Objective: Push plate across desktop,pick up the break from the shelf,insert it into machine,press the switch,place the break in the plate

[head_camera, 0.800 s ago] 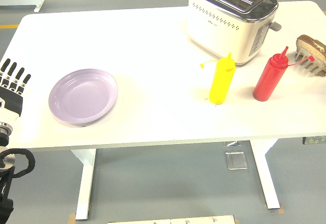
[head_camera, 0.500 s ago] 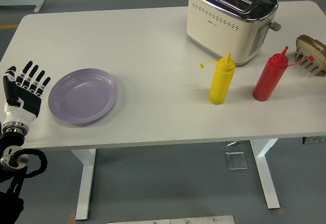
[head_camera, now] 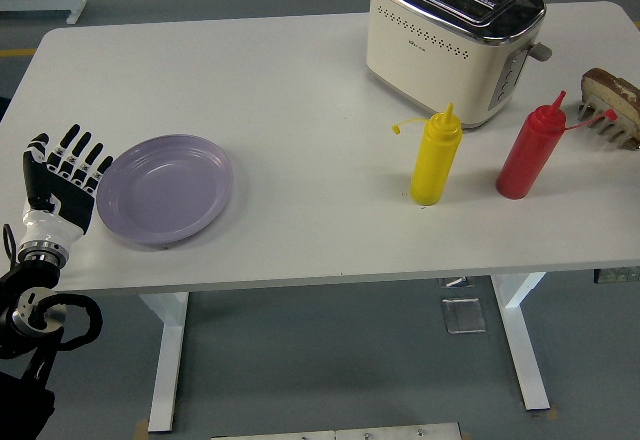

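My left hand (head_camera: 62, 182) is held nearly level at the table's left edge, palm turned up. Fingers (head_camera: 84, 158) straight and slightly fanned, gripping nothing. The fingertip nearest the plate sits right at the plate's left rim; touching or just shy of it, I cannot tell. Wrist and black forearm drop off below the near edge at the lower left corner.

Plate: lilac, shallow, bare, flat on the white table (head_camera: 300, 90) in its left near part.

Toaster (head_camera: 455, 38): cream body, chrome top with two slots, at the far right of the table. Its lever (head_camera: 540, 53) juts from the right end face.

Yellow squeeze bottle (head_camera: 436, 157) stands upright in front of the toaster, cap dangling to its left. Red squeeze bottle (head_camera: 531, 153) stands upright to the right of the yellow one, apart from it, its cap dangling to the right.

Bread slice (head_camera: 612, 92): brown crust, resting on a pale toothed rack (head_camera: 612, 126) at the table's right edge, partly cut off by the frame. The red bottle's cap lies just beside the rack's teeth.

My right hand is out of view.
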Motion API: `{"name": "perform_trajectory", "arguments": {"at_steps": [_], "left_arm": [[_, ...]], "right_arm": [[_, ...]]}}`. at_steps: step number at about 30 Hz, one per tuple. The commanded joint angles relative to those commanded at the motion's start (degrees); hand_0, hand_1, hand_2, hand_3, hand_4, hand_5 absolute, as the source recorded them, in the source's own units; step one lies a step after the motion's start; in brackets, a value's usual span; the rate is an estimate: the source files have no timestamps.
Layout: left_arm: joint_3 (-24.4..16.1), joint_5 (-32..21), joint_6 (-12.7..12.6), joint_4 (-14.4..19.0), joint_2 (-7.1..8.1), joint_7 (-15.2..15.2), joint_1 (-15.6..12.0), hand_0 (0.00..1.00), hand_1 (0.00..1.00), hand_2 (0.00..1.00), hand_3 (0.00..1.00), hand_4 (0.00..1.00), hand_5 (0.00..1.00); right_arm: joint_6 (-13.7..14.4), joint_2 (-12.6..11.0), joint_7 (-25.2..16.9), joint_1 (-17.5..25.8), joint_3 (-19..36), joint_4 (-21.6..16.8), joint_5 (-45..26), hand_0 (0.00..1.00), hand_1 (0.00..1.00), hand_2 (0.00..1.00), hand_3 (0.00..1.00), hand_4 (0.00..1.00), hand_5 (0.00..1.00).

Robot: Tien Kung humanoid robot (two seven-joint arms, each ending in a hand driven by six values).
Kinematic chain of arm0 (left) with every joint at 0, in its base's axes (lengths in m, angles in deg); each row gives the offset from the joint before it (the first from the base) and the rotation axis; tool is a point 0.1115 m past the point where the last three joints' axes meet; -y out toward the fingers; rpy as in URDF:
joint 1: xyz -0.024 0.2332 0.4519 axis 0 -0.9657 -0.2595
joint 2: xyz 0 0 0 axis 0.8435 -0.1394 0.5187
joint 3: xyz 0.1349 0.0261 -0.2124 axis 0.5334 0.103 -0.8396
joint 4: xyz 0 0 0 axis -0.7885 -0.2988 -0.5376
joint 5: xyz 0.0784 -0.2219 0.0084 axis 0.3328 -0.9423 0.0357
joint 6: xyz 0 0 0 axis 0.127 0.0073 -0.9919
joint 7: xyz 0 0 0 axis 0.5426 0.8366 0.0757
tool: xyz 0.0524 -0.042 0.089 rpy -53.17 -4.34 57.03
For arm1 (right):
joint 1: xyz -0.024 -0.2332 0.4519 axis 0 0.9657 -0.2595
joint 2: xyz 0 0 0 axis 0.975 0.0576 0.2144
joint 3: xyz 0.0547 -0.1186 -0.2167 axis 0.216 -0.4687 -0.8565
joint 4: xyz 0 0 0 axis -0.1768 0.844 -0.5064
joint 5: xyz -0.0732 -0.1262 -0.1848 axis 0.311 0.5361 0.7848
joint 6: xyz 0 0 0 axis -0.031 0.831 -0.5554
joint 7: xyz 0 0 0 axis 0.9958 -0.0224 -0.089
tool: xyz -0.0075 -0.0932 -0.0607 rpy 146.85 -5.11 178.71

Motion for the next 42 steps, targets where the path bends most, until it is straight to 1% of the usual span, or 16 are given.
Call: {"name": "perform_trajectory", "arguments": {"at_steps": [7,19,25,36,42], "left_arm": [[0.57,-0.05,0.19,-0.59,-0.37,0.01,0.25,0.878,0.891,0.892,0.798,0.539,0.998],[3.79,-1.3,0.55,0.71,-1.68,-0.13,0.37,0.88,0.892,0.894,0.798,0.54,0.998],[5.11,-1.9,0.71,0.72,-2.35,-0.17,0.69,0.88,0.892,0.894,0.798,0.541,0.998],[9.67,-4.29,1.54,0.75,-4.06,-0.2,1.53,0.879,0.892,0.895,0.798,0.54,0.998],[13.41,-5.97,1.99,1.21,-5.06,-0.29,2.38,0.878,0.892,0.893,0.798,0.54,0.998]], "right_arm": [[-0.01,0.03,-0.01,-0.04,-0.06,0.0,0.01,0.758,0.711,0.706,0.685,0.391,0.535],[-0.05,0.29,0.0,0.06,-0.77,0.08,0.0,0.759,0.712,0.705,0.685,0.391,0.535],[-0.05,0.3,-0.02,0.05,-0.92,0.05,-0.01,0.759,0.712,0.705,0.685,0.391,0.535],[-0.09,0.32,-0.04,0.04,-1.26,0.04,-0.01,0.759,0.712,0.704,0.685,0.391,0.535],[-0.15,0.4,-0.03,-0.03,-1.59,0.07,-0.01,0.759,0.712,0.704,0.685,0.391,0.534]]}}
